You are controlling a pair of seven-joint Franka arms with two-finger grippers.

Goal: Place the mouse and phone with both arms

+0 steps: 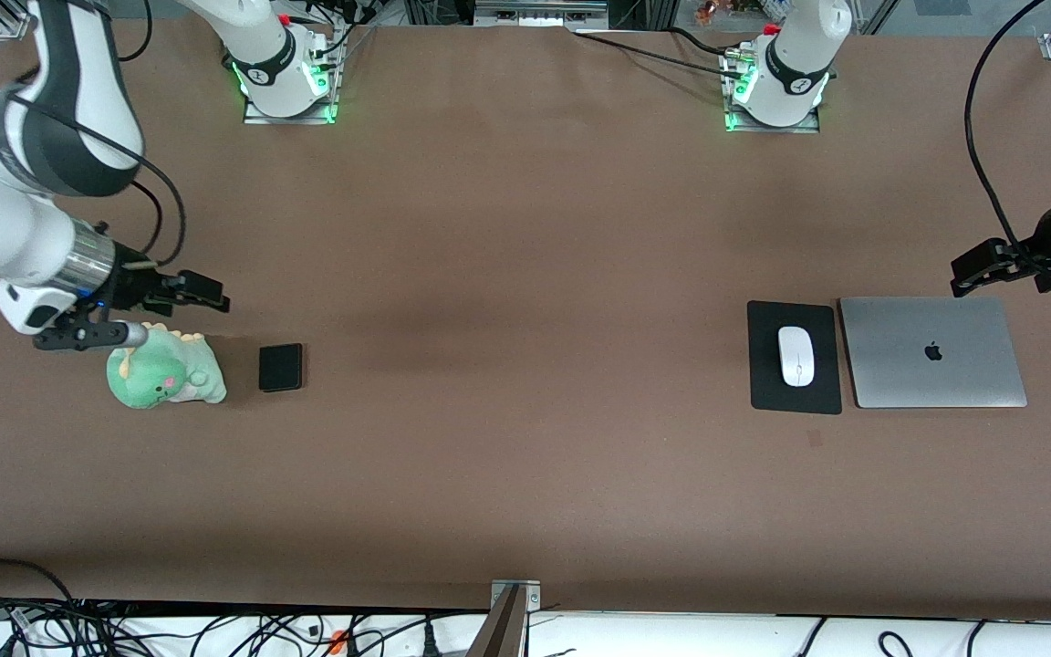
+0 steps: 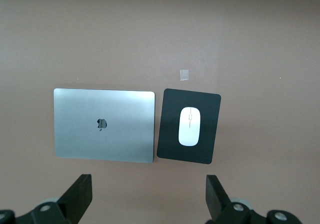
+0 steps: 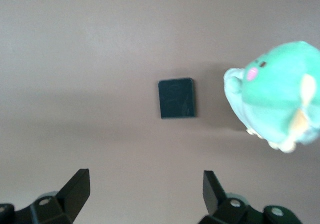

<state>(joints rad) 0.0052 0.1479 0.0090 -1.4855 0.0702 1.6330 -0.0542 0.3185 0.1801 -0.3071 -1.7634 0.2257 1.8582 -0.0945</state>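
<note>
The white mouse [image 1: 796,356] [image 2: 189,126] lies on a black mouse pad [image 1: 767,388] [image 2: 170,144] toward the left arm's end of the table. The small black phone [image 1: 280,367] [image 3: 177,98] lies flat on the table toward the right arm's end, beside a green plush dinosaur [image 1: 165,370]. My right gripper [image 1: 202,294] [image 3: 146,181] hangs open and empty over the table by the plush, apart from the phone. My left gripper [image 1: 968,274] [image 2: 148,184] hangs open and empty over the table by the laptop's edge, apart from the mouse.
A closed silver laptop [image 1: 931,351] [image 2: 104,125] lies beside the mouse pad. The plush [image 3: 275,99] sits close to the phone. A small tape mark [image 1: 815,439] [image 2: 184,74] is on the table nearer the front camera than the pad. Bare brown table spans the middle.
</note>
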